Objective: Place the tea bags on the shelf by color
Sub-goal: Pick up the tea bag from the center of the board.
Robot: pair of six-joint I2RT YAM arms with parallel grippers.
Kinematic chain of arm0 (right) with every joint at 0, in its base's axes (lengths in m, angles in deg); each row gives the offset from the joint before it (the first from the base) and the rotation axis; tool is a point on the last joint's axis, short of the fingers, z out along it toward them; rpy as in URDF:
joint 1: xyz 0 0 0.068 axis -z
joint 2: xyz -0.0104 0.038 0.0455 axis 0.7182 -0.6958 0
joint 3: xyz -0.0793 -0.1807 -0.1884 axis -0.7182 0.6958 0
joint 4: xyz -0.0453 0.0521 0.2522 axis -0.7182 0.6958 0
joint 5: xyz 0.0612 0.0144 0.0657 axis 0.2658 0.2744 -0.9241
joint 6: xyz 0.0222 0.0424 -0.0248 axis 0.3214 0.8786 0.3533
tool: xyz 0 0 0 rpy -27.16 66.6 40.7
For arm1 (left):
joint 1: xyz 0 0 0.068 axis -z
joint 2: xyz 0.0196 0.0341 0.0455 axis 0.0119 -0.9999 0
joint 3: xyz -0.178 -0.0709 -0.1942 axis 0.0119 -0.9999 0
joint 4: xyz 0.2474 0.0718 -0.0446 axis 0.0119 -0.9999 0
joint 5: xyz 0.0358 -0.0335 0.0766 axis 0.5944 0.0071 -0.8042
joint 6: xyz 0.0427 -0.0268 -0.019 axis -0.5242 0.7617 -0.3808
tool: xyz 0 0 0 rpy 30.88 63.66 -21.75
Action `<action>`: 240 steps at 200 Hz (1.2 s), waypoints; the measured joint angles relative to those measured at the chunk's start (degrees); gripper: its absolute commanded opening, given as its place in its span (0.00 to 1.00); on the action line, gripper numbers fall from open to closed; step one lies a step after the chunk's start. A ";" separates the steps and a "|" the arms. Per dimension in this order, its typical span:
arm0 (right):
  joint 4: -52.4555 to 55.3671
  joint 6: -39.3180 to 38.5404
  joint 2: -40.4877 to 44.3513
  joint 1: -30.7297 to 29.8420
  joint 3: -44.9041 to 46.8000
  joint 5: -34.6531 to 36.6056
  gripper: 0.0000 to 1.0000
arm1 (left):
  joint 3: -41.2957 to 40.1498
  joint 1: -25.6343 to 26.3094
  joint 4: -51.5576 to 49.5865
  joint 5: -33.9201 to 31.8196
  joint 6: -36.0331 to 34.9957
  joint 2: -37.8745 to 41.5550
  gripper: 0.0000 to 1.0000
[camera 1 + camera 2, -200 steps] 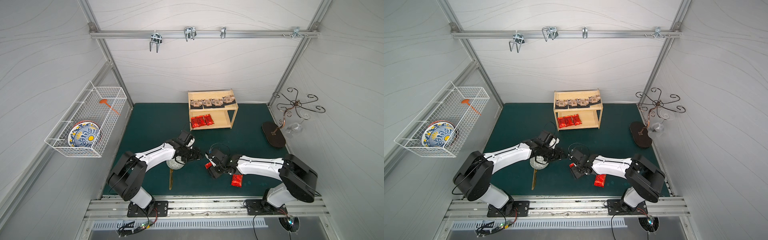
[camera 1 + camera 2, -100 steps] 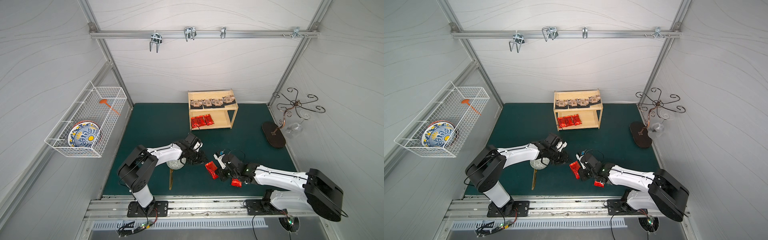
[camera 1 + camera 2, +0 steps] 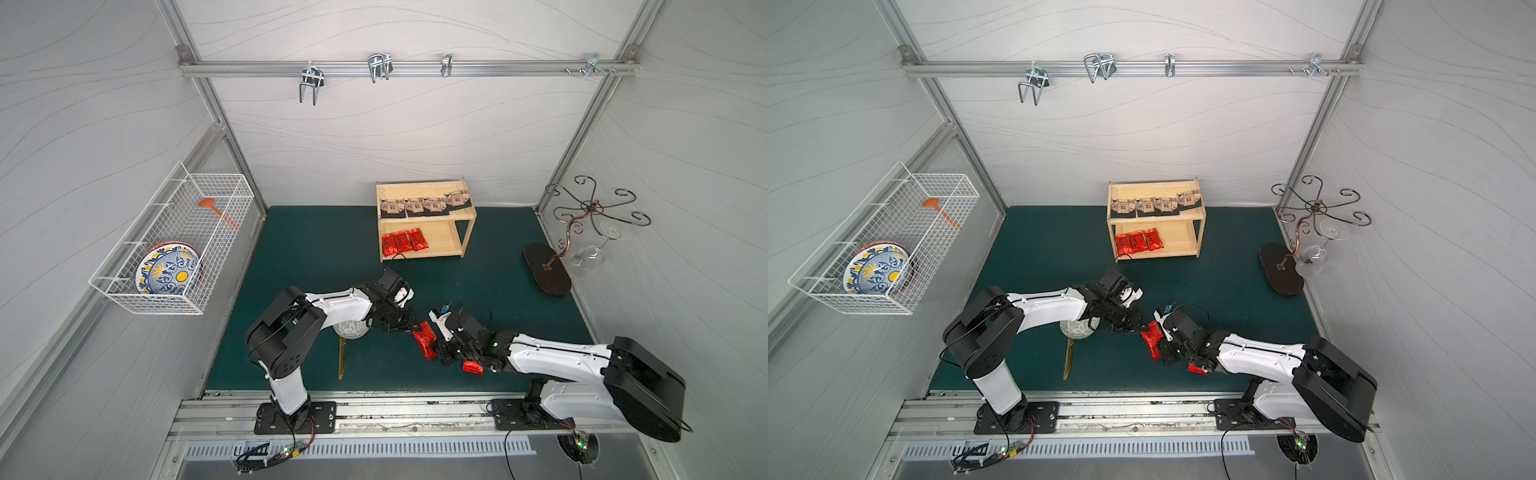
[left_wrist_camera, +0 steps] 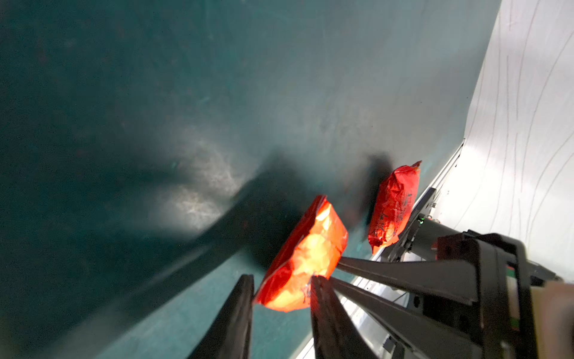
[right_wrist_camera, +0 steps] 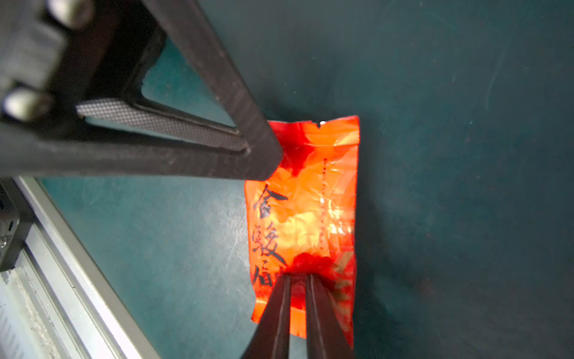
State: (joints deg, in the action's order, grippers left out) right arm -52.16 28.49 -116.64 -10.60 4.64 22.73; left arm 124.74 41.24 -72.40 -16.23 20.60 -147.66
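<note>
Both tools met on one red sachet (image 3: pixel 424 345), which hung between them, seemingly lifted off the counter (image 3: pixel 316 249) with its shadow beneath. We saw the right tool (image 5: pixel 298 278) pinched almost closed on one short end. The left tool (image 4: pixel 282 279) straddled the opposite end, jaws a little apart with foil filling the gap. We could not tell whether it pressed the sachet or merely stood around it. In the right wrist view only one left finger (image 5: pixel 225 90) showed, its tip over the sachet's corner, the other hidden.

A second sachet (image 3: pixel 472 367) lay on the counter near the front rail (image 3: pixel 374 409), partly under the right arm (image 3: pixel 552 357) in both top views. A bowl (image 3: pixel 351 331) was half covered by the left arm (image 3: pixel 340 305).

Well back stood the shelf (image 3: pixel 419 190), near the rear wall, and bare green counter lay open between it and the tools. We counted three sachets (image 3: pixel 404 242) side by side at the left end of its lower tier, the rest of that board bare. Four packets (image 3: pixel 426 205) sat in an overlapping row along the top tray's front edge. Their print was too small to read. Red sachets numbered five in all, beige packets four.
</note>
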 measured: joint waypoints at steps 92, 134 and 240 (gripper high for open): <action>1.66 1.70 4.33 2.84 0.70 -0.55 0.32 | 0.11 0.00 -0.37 -0.50 -0.35 0.17 0.00; 4.50 10.45 14.60 5.01 0.20 2.49 0.51 | -0.98 -2.51 1.18 -1.88 3.45 6.21 0.00; -9.18 33.44 14.08 22.23 -0.83 -15.17 0.45 | -4.94 -7.85 20.20 1.29 18.43 13.97 0.00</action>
State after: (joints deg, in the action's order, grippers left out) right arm -61.34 61.94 -102.56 11.63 3.81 7.56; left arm 119.80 33.39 -52.20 -14.94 39.02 -133.70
